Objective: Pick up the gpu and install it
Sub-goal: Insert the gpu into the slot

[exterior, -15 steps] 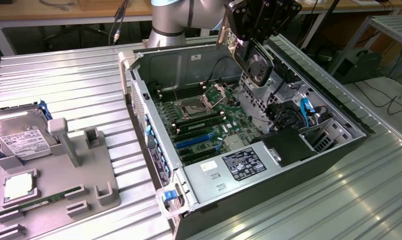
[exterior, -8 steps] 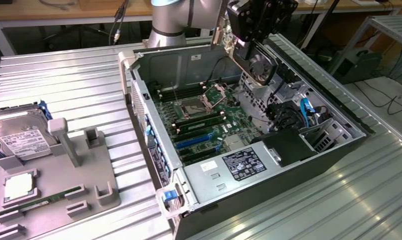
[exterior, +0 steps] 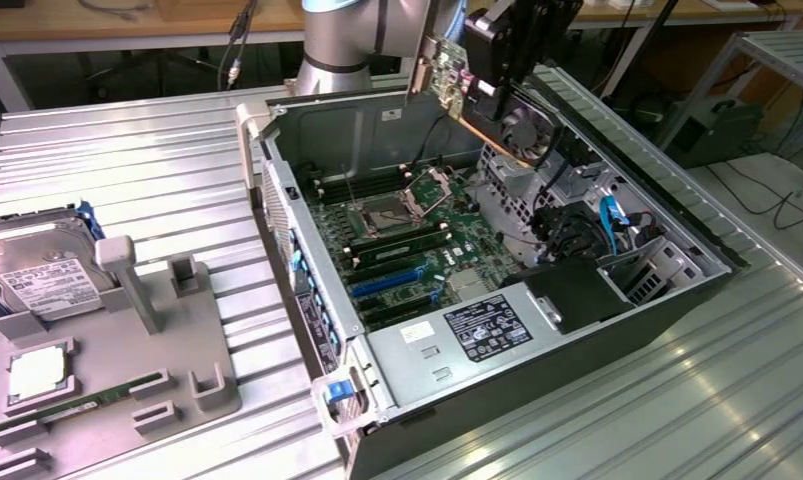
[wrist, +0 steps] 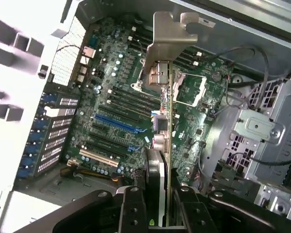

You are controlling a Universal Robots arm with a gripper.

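Observation:
The gpu (exterior: 515,125), a dark card with a round fan and a silver bracket at one end, hangs tilted above the back of the open computer case (exterior: 668,225). My gripper (exterior: 508,45) is shut on it from above. In the wrist view the gpu (wrist: 167,97) is edge-on, its silver bracket (wrist: 170,39) at the far end, clamped between my gripper (wrist: 160,206) fingers (wrist: 131,204). Below it lies the green motherboard (wrist: 106,97) with a blue expansion slot (wrist: 119,124). The card hangs over the motherboard (exterior: 401,240) without touching it.
A grey fixture tray (exterior: 121,370) at the exterior view's left holds a silver hard drive (exterior: 48,280), a processor (exterior: 38,372) and a green memory stick (exterior: 88,400). Inside the case are the power supply (exterior: 488,325) and a metal drive cage (wrist: 262,131) with cables.

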